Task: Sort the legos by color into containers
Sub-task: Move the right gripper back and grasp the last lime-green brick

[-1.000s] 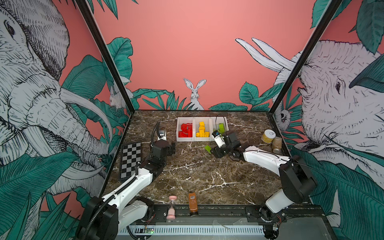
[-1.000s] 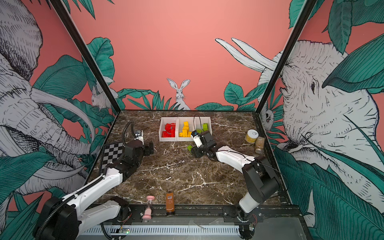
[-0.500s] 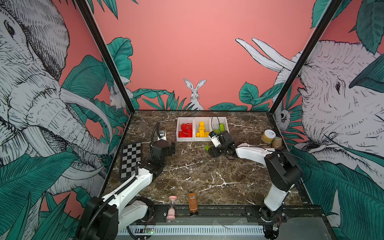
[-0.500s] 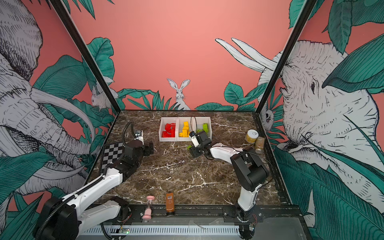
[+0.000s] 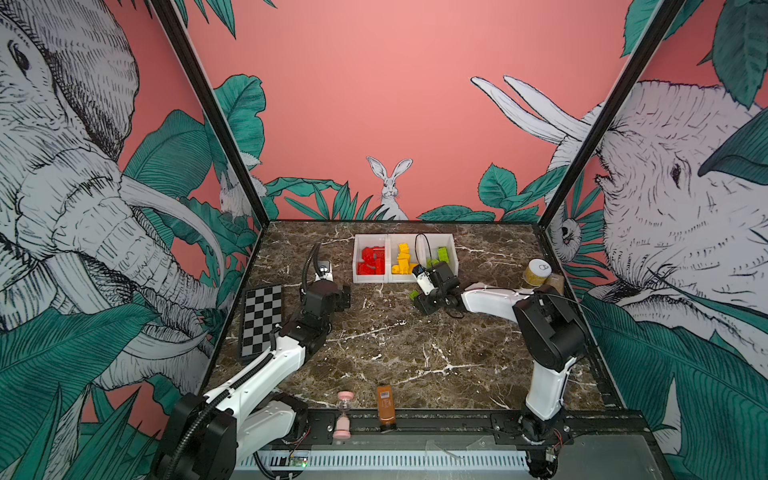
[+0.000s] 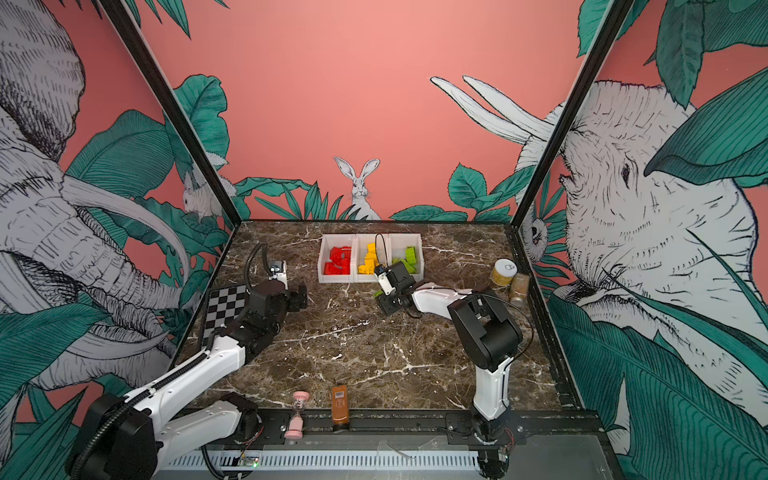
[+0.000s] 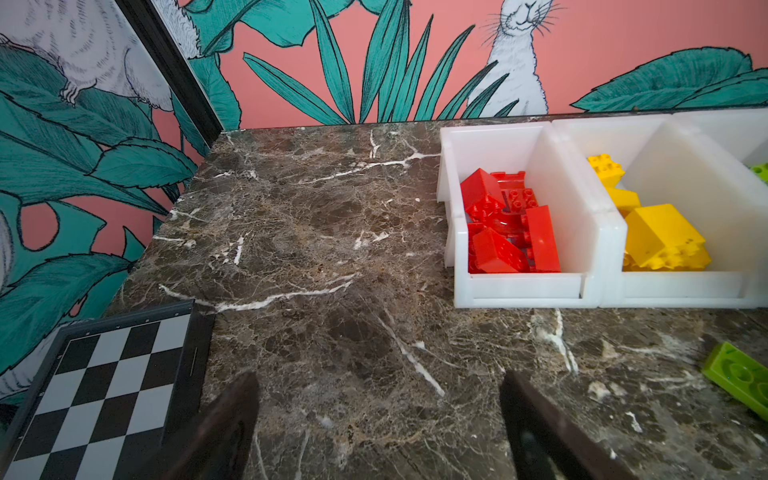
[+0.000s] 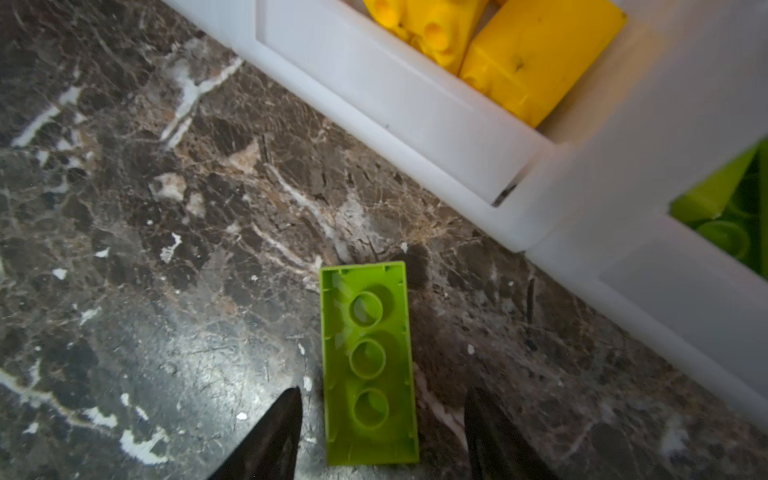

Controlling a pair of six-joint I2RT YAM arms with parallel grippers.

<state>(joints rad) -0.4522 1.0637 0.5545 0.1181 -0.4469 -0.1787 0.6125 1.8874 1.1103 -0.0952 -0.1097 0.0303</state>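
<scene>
Surface: dark marble table (image 5: 395, 353) | back middle: three joined white bins (image 5: 372, 279) | just before them: lime brick (image 8: 368, 361), hollow side up | left: checkered board (image 5: 262, 320) | front edge: pink hourglass (image 5: 344, 415), brown bottle (image 5: 385, 405) | right: two jars (image 5: 537, 272)

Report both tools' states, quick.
Left tool: open, empty.
Right tool: open, straddling the green brick, not gripping it.

Three white open-top containers (image 5: 370, 278) joined in row. Left bin: red legos (image 5: 372, 262) heaped. Middle bin: yellow legos (image 5: 402, 262) heaped. Right bin: lime legos (image 5: 441, 254). One lime brick (image 8: 369, 361) outside, flat, hollow underside up, just before middle-right bin junction, not touching.
</scene>
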